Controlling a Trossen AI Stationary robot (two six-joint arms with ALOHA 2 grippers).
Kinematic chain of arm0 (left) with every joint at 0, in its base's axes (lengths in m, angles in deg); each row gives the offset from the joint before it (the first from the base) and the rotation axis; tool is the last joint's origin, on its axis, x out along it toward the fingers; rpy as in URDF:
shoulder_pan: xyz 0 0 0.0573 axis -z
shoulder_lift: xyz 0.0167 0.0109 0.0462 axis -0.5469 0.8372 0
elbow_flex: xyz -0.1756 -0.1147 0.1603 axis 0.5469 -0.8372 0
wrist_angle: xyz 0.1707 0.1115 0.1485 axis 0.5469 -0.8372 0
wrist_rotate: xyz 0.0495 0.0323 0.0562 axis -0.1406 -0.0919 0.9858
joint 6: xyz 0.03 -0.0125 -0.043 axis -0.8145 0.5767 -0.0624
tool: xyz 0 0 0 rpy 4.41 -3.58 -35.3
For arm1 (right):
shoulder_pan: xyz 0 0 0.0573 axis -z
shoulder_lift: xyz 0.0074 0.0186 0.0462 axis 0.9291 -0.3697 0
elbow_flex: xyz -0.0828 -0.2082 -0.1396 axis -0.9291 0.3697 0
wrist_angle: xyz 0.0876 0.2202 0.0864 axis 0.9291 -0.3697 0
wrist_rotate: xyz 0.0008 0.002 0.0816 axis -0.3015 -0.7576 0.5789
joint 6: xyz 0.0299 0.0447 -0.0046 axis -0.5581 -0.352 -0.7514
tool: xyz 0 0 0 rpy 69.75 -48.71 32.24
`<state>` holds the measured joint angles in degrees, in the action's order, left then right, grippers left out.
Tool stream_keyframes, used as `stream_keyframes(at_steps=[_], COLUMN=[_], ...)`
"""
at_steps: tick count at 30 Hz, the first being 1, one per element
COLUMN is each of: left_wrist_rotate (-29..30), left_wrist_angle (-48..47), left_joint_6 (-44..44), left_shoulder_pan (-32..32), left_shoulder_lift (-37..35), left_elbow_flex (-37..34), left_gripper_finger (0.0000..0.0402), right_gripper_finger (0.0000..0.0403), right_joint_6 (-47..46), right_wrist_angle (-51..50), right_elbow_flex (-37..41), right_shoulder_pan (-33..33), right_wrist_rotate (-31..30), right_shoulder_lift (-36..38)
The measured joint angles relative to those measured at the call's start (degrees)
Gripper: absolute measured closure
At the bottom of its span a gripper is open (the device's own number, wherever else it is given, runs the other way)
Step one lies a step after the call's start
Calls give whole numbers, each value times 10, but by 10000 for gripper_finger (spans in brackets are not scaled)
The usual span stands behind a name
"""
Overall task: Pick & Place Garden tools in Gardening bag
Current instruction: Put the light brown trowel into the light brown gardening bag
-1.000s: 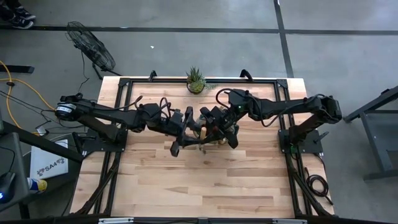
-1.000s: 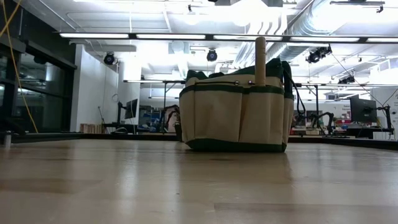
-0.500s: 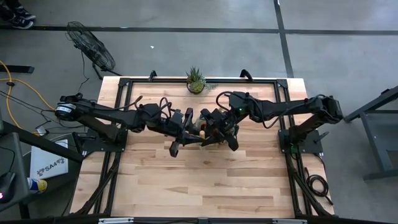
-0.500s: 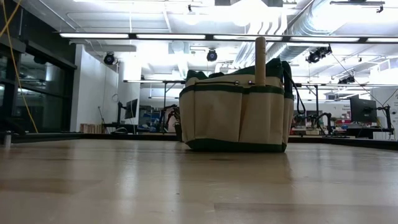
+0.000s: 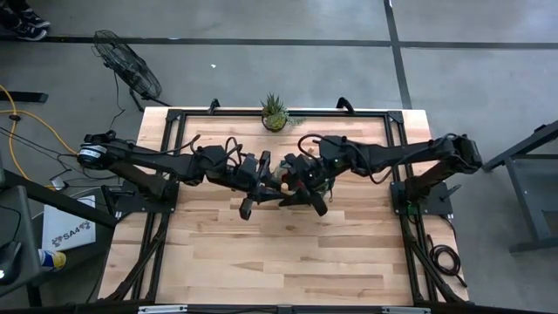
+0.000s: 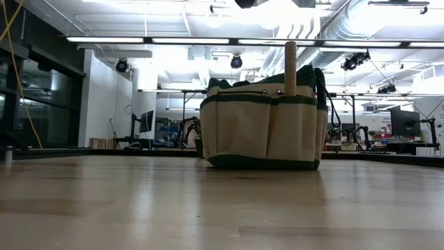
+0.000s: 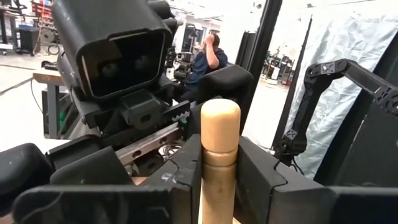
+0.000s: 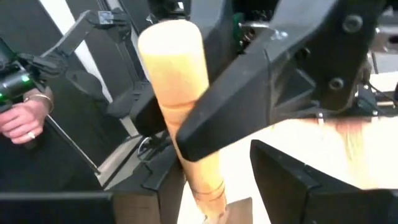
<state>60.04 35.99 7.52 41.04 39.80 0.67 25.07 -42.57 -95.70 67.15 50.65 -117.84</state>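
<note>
Right hand (image 5: 301, 185) shifted, potted plant (image 5: 274, 112) behind.

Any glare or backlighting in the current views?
Low view: ceiling strip lights glare above the gardening bag, but the bag itself stays readable. Left wrist view: bright backdrop behind the wooden handle. High view: even light, no glare.

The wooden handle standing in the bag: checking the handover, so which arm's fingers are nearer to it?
Left. The left gripper has its fingers shut on the wooden handle. The right gripper sits beside that handle, with its fingers apart.
</note>
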Motion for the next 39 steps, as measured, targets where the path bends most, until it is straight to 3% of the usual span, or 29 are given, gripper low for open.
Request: stream_keyframes(at_steps=[5, 14, 17, 22, 28, 33, 39], left_wrist_rotate=[4, 61, 91, 117, 146, 193, 223], left_wrist_angle=[-1, -18, -35, -40, -39, -34, -3], left_joint_6=[1, -16, -18, -18, -25, -43, -73], left_shoulder_pan=[0, 0, 0, 0, 7, 16, 15], left_shoulder_lift=[0, -2, -2, 4, 36, 60, 86], left_elbow_flex=[0, 0, 0, 0, 0, 0, 0], left_gripper_finger=[335, 335, 335, 335, 335, 335, 335], right_gripper_finger=[230, 230, 229, 229, 229, 229, 229], right_joint_6=[-9, -60, -85, -90, -103, -139, -173], right_wrist_angle=[-50, -273, -355, -449, -433, -406, -297], right_elbow_flex=[0, 0, 0, 0, 19, 67, 164], right_shoulder_pan=[0, 1, 0, -24, -69, -108, -144], right_wrist_rotate=[3, 1, -48, -186, -283, -320, -326], right_shoulder_lift=[16, 96, 130, 185, 244, 297, 362])
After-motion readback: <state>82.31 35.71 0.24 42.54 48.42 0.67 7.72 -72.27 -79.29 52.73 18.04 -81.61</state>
